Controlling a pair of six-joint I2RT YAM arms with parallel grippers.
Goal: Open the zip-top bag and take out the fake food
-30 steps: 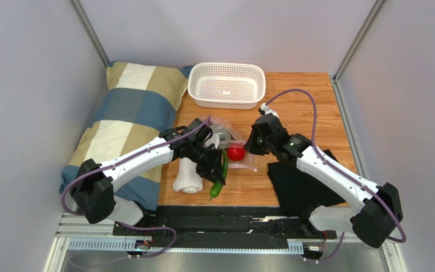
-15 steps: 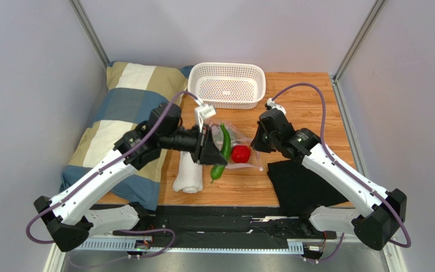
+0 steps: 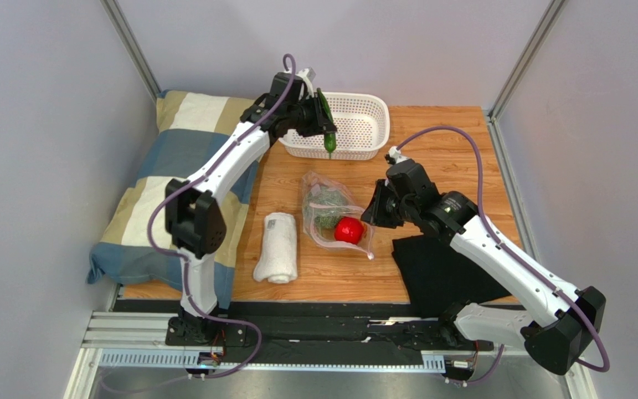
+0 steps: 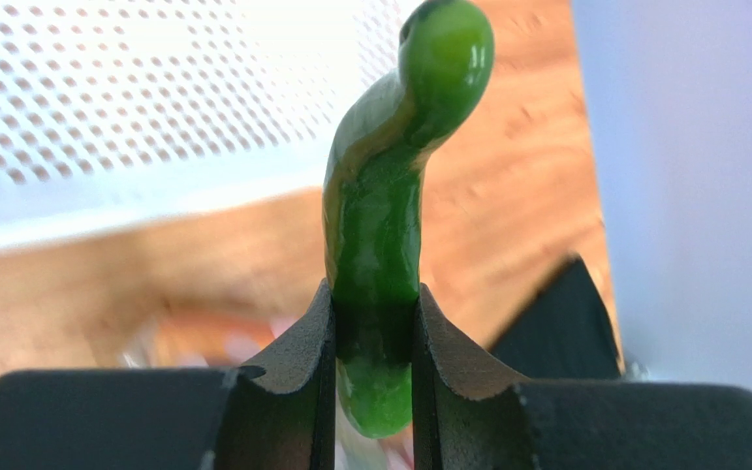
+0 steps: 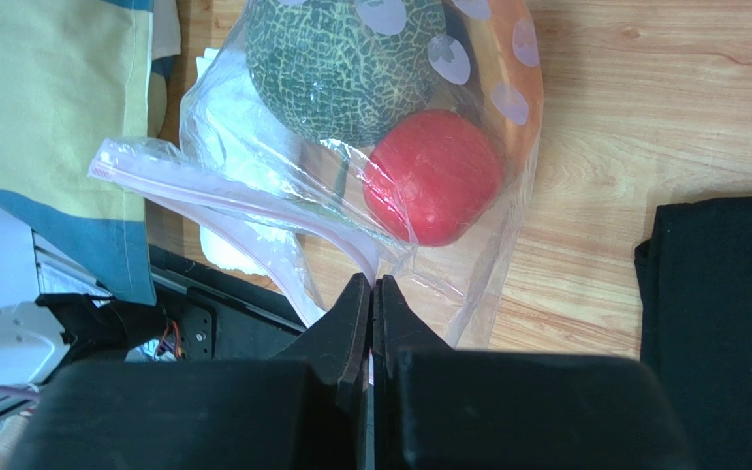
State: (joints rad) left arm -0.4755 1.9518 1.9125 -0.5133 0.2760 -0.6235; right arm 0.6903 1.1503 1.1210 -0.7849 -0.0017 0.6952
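The clear zip-top bag (image 3: 331,214) lies open on the wooden table, also in the right wrist view (image 5: 282,206). Inside it are the round bumpy green vegetable (image 3: 326,207) (image 5: 343,59) and the red tomato (image 3: 348,229) (image 5: 432,176). My left gripper (image 3: 322,116) (image 4: 374,323) is shut on the slim green pepper (image 3: 328,131) (image 4: 390,176), held above the near rim of the white basket (image 3: 356,150). My right gripper (image 3: 375,214) (image 5: 371,294) is shut on the bag's edge beside the tomato. An orange piece is also in the bag, in the right wrist view.
A rolled white towel (image 3: 277,247) lies left of the bag. A checked pillow (image 3: 172,179) fills the left side. A black cloth (image 3: 443,270) lies under my right arm, also in the right wrist view (image 5: 718,323). Grey walls close in both sides.
My left gripper has lifted the green pepper away from the bag and carried it to the basket's near rim. My right gripper has stayed pinching the bag's edge.
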